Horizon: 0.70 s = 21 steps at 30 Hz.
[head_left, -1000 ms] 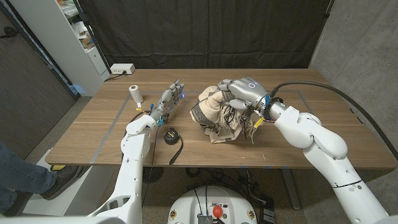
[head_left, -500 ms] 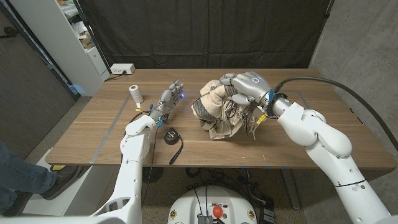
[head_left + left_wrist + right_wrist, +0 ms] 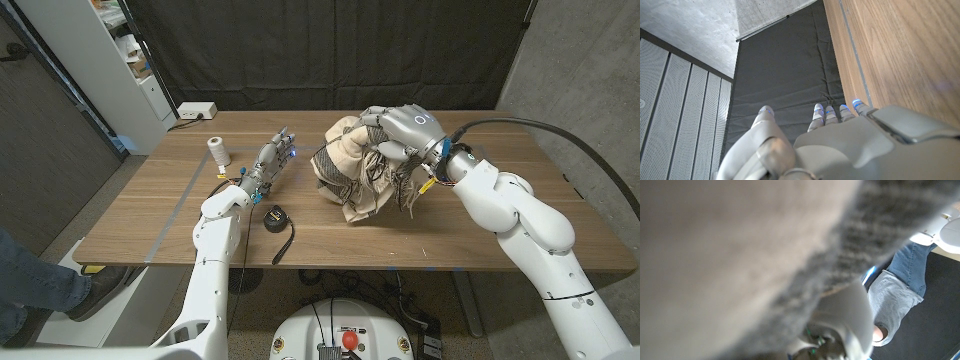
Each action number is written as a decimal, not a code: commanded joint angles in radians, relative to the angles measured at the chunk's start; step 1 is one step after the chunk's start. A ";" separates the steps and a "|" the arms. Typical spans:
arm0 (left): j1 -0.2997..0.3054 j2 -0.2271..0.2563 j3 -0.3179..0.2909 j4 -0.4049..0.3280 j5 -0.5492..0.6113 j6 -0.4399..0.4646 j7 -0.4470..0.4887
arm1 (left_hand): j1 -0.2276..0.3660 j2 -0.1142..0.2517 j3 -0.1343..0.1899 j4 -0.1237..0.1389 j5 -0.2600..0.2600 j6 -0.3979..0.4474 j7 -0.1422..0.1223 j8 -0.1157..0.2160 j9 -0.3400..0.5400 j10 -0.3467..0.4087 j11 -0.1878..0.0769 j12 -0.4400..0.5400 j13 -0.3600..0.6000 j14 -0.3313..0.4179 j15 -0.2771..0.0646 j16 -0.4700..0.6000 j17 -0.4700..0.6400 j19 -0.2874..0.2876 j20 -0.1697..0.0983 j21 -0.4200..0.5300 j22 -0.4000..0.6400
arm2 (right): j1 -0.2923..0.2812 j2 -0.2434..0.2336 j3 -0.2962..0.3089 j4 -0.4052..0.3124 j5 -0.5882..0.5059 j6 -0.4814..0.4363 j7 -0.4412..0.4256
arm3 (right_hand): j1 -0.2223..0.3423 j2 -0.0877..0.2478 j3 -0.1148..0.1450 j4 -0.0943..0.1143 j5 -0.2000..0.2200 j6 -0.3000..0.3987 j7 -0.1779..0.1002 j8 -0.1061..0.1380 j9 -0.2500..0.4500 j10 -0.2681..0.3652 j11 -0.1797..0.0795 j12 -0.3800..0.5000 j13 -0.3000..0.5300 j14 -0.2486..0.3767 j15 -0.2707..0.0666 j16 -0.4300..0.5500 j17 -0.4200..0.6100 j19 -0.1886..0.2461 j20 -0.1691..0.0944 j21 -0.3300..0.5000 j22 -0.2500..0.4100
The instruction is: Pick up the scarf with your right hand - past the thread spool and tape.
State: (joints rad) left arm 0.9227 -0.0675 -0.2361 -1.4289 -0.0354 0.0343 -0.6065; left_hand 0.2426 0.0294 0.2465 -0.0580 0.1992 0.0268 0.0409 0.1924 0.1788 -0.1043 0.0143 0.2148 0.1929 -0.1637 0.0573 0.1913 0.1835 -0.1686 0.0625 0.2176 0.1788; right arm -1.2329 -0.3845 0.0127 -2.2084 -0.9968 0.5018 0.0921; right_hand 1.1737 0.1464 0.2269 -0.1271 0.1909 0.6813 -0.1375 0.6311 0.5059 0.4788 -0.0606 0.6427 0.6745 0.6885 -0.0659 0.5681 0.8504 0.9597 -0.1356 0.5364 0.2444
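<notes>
Gripping the bunched scarf (image 3: 358,176) from above, our right hand (image 3: 405,128) has its fingers dug into the cloth, the bundle's lower folds near the surface (image 3: 480,225). Our left hand (image 3: 272,160) waits with fingers apart, thread spool (image 3: 216,152) and tape (image 3: 276,216) nearby.

No readable text or labels anywhere (tape measure (image 3: 274,215) included).

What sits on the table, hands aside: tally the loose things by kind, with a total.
Scarf: 1
Thread spool: 1
Tape measure: 1
White box: 1
Total: 4
</notes>
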 commanded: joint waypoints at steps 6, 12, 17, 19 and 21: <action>0.005 0.004 0.002 -0.010 -0.004 0.004 0.005 | 0.001 0.007 0.003 -0.006 -0.002 0.007 0.003 -0.001 0.003 0.001 -0.001 -0.003 0.002 -0.003 0.006 0.000 0.002 -0.112 0.006 -0.005 0.005 | 0.001 0.016 0.028 -0.019 0.001 0.008 -0.020 | 0.024 0.030 0.013 0.000 -0.001 0.029 0.016 0.011 0.007 0.005 -0.004 0.008 0.007 0.015 -0.123 -0.002 0.009 -0.009 -0.048 0.014 0.003; 0.005 0.007 0.005 -0.011 -0.002 0.000 0.004 | 0.001 0.008 0.003 -0.007 -0.002 0.006 0.003 -0.001 0.003 0.001 0.002 -0.003 0.002 -0.003 0.004 0.000 0.002 -0.112 0.006 -0.005 0.005 | 0.003 0.021 0.032 -0.022 -0.004 0.009 -0.027 | 0.025 0.029 0.016 0.001 -0.004 0.029 0.016 0.012 0.006 0.004 -0.005 0.007 0.009 0.017 -0.124 -0.005 0.015 -0.010 -0.048 0.022 0.005; 0.006 0.007 0.004 -0.016 -0.004 0.006 0.007 | 0.001 0.008 0.003 -0.008 -0.002 0.005 0.003 -0.002 0.003 0.000 -0.001 -0.003 0.002 -0.002 0.005 0.000 0.002 -0.112 0.006 -0.006 0.005 | 0.006 0.024 0.034 -0.029 -0.001 0.006 -0.019 | 0.026 0.028 0.019 0.002 -0.005 0.028 0.015 0.013 0.007 0.004 -0.007 0.006 0.011 0.020 -0.123 -0.007 0.021 -0.012 -0.049 0.028 0.005; 0.006 0.007 0.003 -0.017 -0.005 0.004 0.007 | 0.001 0.008 0.003 -0.008 -0.002 0.005 0.003 -0.002 0.003 0.000 -0.002 -0.003 0.002 -0.003 0.004 0.000 0.002 -0.112 0.006 -0.006 0.005 | 0.007 0.025 0.035 -0.031 -0.002 0.005 -0.019 | 0.026 0.028 0.020 0.002 -0.006 0.036 0.007 0.017 0.007 0.005 -0.005 0.007 0.012 0.020 -0.124 -0.008 0.022 -0.013 -0.049 0.031 0.006; 0.005 0.009 0.004 -0.016 -0.006 0.003 0.003 | 0.002 0.008 0.003 -0.009 -0.002 0.005 0.003 -0.002 0.003 0.001 0.000 -0.003 0.002 -0.003 0.005 0.000 0.002 -0.112 0.006 -0.006 0.005 | 0.008 0.026 0.035 -0.033 -0.003 0.005 -0.020 | 0.026 0.028 0.021 0.002 -0.006 0.037 0.007 0.018 0.007 0.006 -0.005 0.007 0.013 0.022 -0.124 -0.008 0.025 -0.014 -0.049 0.033 0.006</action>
State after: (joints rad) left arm 0.9271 -0.0616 -0.2324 -1.4405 -0.0384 0.0380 -0.6018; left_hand 0.2426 0.0294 0.2465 -0.0579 0.1992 0.0268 0.0409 0.1924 0.1787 -0.1042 0.0143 0.2148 0.1930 -0.1637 0.0574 0.1913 0.1835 -0.1686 0.0625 0.2176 0.1788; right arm -1.2308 -0.3661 0.0414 -2.2309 -0.9974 0.5090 0.0729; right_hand 1.1806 0.1468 0.2379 -0.1267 0.1877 0.6814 -0.1375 0.6409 0.5080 0.4787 -0.0605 0.6426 0.6839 0.6988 -0.0662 0.5649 0.8687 0.9486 -0.1390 0.5633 0.2489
